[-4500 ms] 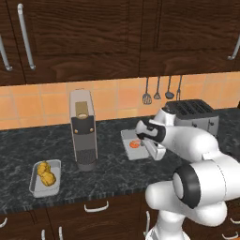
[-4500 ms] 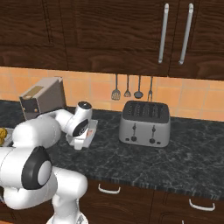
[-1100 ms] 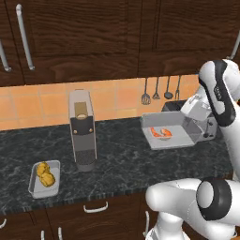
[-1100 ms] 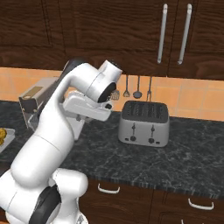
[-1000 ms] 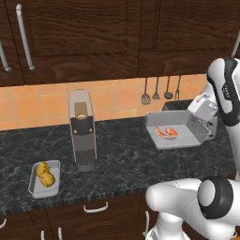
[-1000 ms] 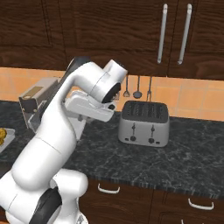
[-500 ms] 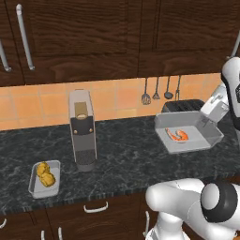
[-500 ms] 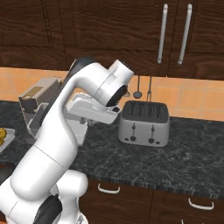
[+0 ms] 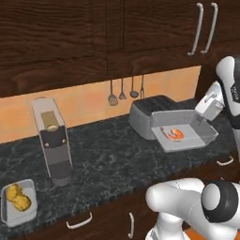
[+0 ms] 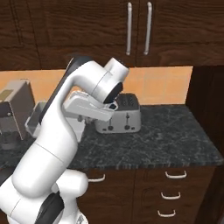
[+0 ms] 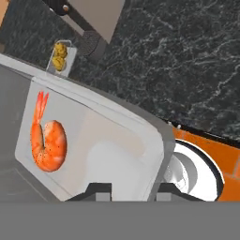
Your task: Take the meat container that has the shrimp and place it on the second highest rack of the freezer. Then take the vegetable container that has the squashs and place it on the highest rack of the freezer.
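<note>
At the far left of the left base view, a small tray of yellow squash [image 9: 18, 201] is seen resting on the dark worktop [image 9: 108, 154], near its front edge. Just beside it to the right, a tall coffee machine [image 9: 52, 140] is stood upright. Further right, utensils [image 9: 123, 91] are hung on the orange wall, and a toaster [image 9: 146, 115] is set below them. In front of the toaster, the shrimp tray [image 9: 185, 136] is held clear of the worktop, roughly level, with one shrimp [image 9: 175, 134] lying inside. At the right, the tool [image 9: 206, 118] is closed narrowly on the tray's rim; in the hand view one fingertip [image 11: 98, 189] is seen inside the wall and the other outside it, so the rim is pinched between them.

The tray is judged to be stiff, thin-walled and light, with smooth sides that may be slippery. As it is gripped at one edge only, a tendency to droop or swing away from the grip is to be expected, and the loose shrimp could slide if the tray is tilted. A hold on a short end wall near the corner, as is had now, is judged sound, provided the tray is kept level and carried slowly. The squash tray is likely to handle the same way, and its rim is the place to be taken
</note>
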